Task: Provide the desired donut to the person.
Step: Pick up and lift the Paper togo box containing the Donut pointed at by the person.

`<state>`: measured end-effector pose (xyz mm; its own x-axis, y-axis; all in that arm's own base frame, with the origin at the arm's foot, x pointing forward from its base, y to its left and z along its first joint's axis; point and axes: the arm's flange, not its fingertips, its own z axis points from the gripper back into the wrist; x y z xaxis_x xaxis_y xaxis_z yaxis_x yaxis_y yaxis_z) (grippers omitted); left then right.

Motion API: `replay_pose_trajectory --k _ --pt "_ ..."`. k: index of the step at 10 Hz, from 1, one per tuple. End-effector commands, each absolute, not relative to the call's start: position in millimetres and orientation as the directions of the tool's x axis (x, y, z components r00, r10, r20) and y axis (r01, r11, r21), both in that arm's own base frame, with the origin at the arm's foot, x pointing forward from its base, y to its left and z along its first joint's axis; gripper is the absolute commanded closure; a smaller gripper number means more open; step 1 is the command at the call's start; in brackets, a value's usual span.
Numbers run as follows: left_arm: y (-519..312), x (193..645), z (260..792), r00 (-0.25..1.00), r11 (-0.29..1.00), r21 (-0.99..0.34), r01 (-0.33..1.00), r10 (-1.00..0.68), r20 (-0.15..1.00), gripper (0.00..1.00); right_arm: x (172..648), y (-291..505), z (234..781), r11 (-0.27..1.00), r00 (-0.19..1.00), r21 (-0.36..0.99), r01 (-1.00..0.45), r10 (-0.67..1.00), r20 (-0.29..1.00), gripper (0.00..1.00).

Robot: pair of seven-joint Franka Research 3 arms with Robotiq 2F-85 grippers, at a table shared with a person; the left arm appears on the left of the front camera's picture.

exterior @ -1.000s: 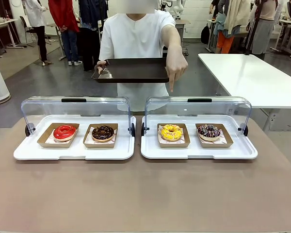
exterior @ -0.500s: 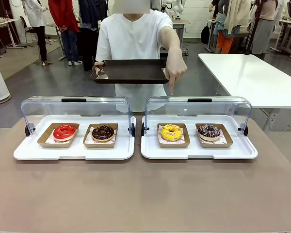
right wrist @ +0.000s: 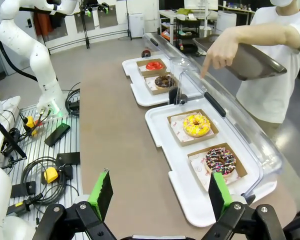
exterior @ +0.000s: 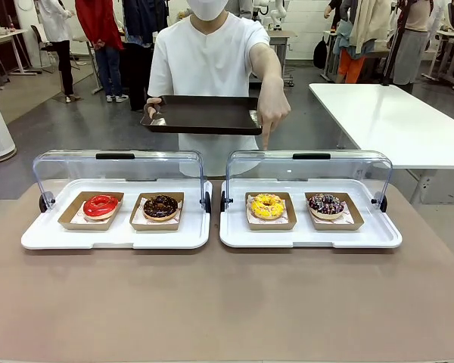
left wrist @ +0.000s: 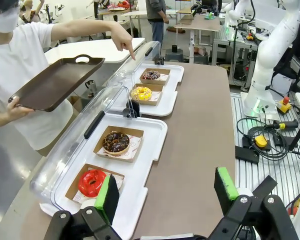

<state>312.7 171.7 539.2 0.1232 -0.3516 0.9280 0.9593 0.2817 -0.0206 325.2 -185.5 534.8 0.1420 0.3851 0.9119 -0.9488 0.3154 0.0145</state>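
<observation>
The person [exterior: 208, 57] in a white shirt stands at the far side, holding a dark tray [exterior: 204, 113] in one hand. The other hand's finger [exterior: 267, 134] points down over the yellow donut [exterior: 267, 205] in the right case. That case also holds a dark sprinkled donut [exterior: 326, 204]. The left case holds a red donut [exterior: 100, 205] and a chocolate donut [exterior: 160, 206]. My left gripper [left wrist: 166, 192] is open above the table's near left. My right gripper [right wrist: 159, 192] is open over the near right, with nothing between its fingers.
Two white trays [exterior: 115, 234] [exterior: 310, 237] with clear raised lids [exterior: 117, 168] [exterior: 310, 166] stand side by side across the brown table [exterior: 227, 302]. A white table [exterior: 397, 121] stands behind at the right. Bystanders stand far back.
The person has lowered the tray slightly and leaned a little forward; the pointing hand stays over the yellow donut. The donuts have not moved.
</observation>
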Motion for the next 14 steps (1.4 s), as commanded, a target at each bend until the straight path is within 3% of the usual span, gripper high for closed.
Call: replay_pose_trajectory --k 1,4,7,10,14 --pt "172 312 540 0.119 0.281 -0.018 0.960 -0.346 0.931 0.00 326 -185 535 0.315 0.146 0.022 -0.949 0.376 0.915 0.00" --pt "172 312 540 0.119 0.281 -0.018 0.960 -0.346 0.931 0.00 325 -185 535 0.315 0.142 0.015 -0.949 0.385 0.912 0.00" --pt "172 312 540 0.119 0.281 -0.018 0.960 -0.346 0.931 0.00 368 -76 569 0.163 0.183 0.105 -0.981 0.591 0.786 0.00" --pt "172 312 540 0.119 0.281 -0.018 0.960 -0.346 0.931 0.00 393 34 559 0.028 0.139 0.213 -0.977 0.835 0.532 0.00" --pt "172 312 540 0.119 0.281 -0.018 0.960 -0.346 0.931 0.00 391 126 492 -0.060 -0.016 0.142 -0.988 0.957 0.289 0.00"
